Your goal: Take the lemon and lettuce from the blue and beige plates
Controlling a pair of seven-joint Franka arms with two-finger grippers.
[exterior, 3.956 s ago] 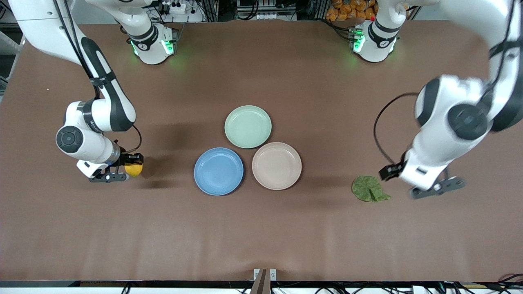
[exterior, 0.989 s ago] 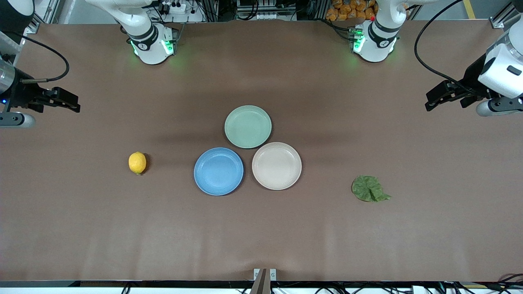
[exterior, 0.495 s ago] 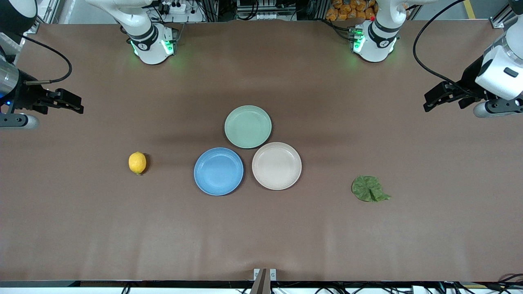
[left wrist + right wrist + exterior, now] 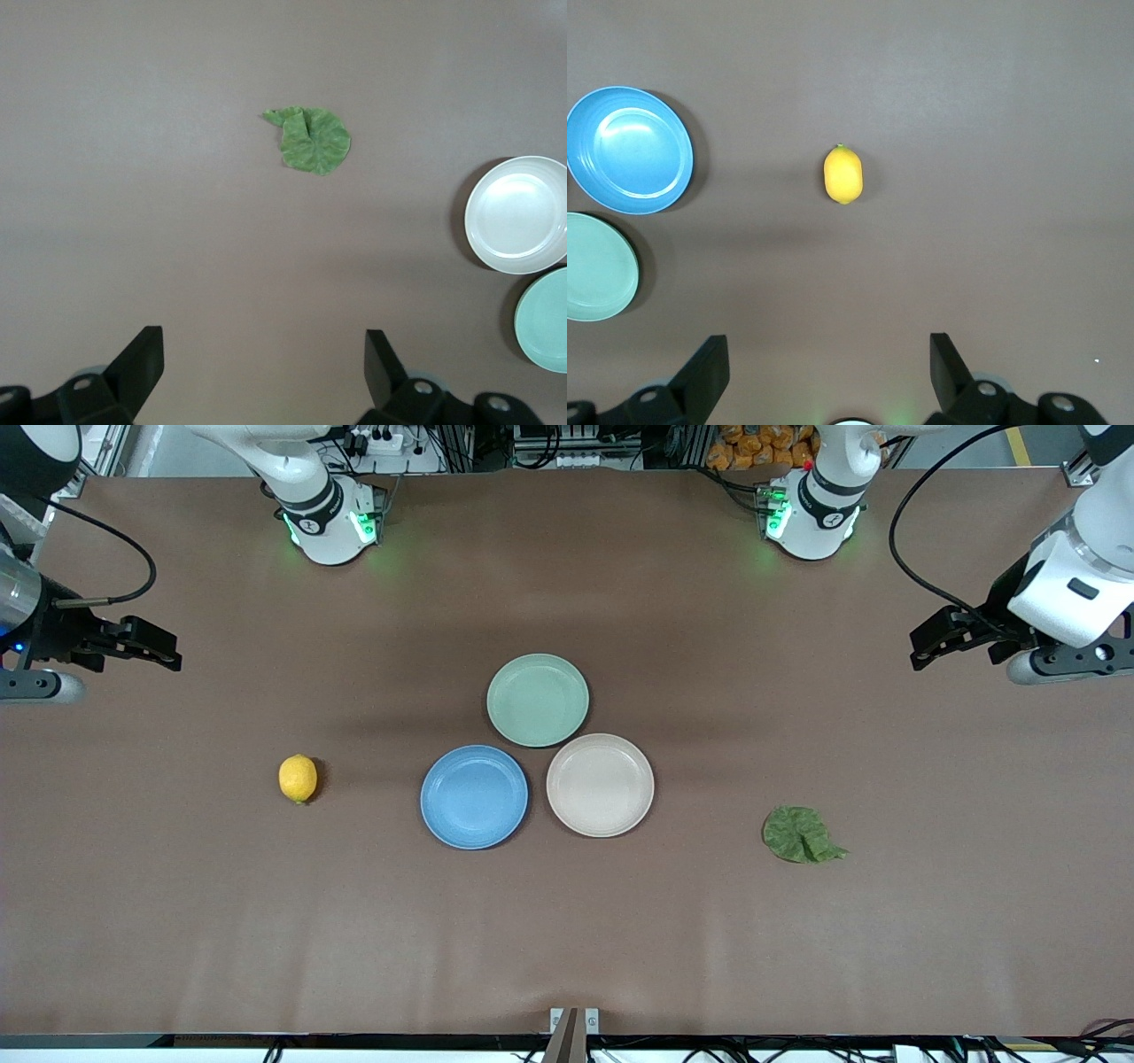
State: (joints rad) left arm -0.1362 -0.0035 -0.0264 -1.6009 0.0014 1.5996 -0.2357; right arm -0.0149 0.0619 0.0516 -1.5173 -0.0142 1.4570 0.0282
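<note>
The lemon (image 4: 298, 778) lies on the bare table toward the right arm's end, beside the empty blue plate (image 4: 474, 797). The lettuce (image 4: 802, 834) lies flat on the table toward the left arm's end, beside the empty beige plate (image 4: 601, 785). My right gripper (image 4: 168, 654) is open and empty, held high over its end of the table. In the right wrist view the right gripper (image 4: 828, 367) sees the lemon (image 4: 843, 173) and blue plate (image 4: 629, 149). My left gripper (image 4: 921, 651) is open and empty over its own end of the table. In the left wrist view the left gripper (image 4: 263, 363) sees the lettuce (image 4: 310, 140) and beige plate (image 4: 518, 212).
An empty mint-green plate (image 4: 538, 700) touches the blue and beige plates and lies farther from the front camera than they do. It also shows in the left wrist view (image 4: 545, 319) and the right wrist view (image 4: 598, 266). Brown table surface surrounds everything.
The right gripper has left the lemon on the table and both arms have risen and drawn back to the table ends. Over the last second the left gripper shifted slightly.
</note>
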